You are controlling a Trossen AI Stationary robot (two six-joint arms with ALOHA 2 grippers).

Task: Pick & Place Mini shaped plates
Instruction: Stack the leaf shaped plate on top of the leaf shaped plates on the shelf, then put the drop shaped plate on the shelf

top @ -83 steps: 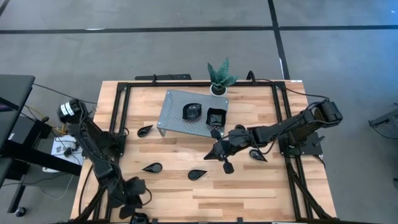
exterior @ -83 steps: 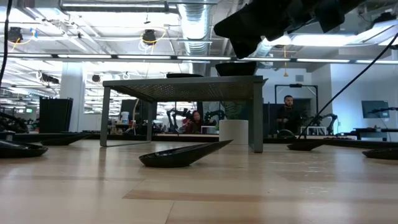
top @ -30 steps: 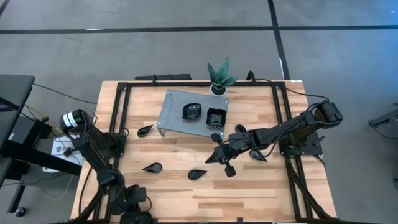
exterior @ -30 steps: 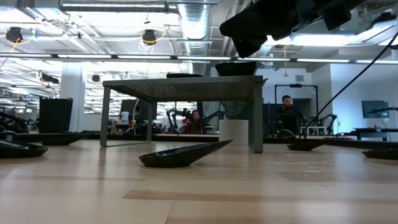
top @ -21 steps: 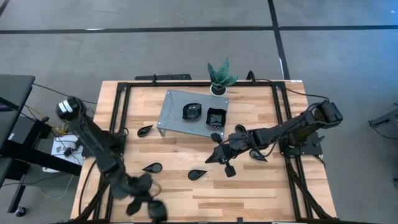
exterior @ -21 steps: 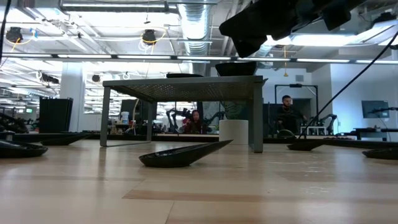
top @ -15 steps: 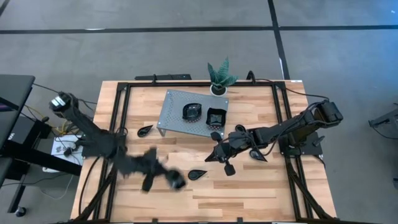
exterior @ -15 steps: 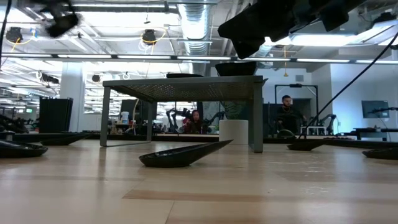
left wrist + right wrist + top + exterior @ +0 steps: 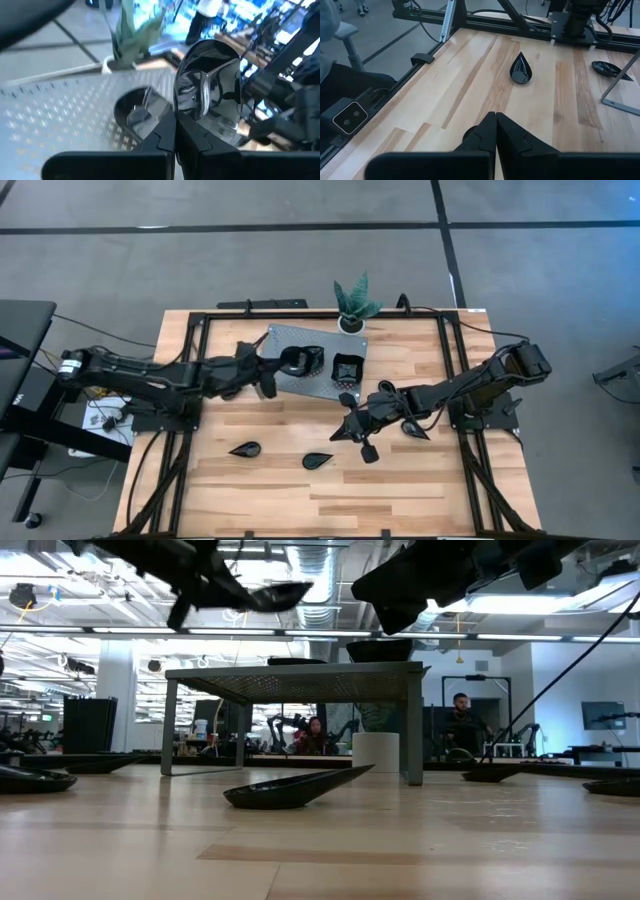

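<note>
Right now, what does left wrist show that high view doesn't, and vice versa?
Only the left wrist view shows the left gripper shut on a glossy black plate, held roughly level over the perforated stand.

Only the high view shows the whole table: several teardrop plates on the wood and the right gripper hovering mid-table.

Both show the stand, a plate already on it, and the potted plant.

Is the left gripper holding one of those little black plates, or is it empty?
Holding one: the left gripper is shut on a mini plate above the metal stand.
</note>
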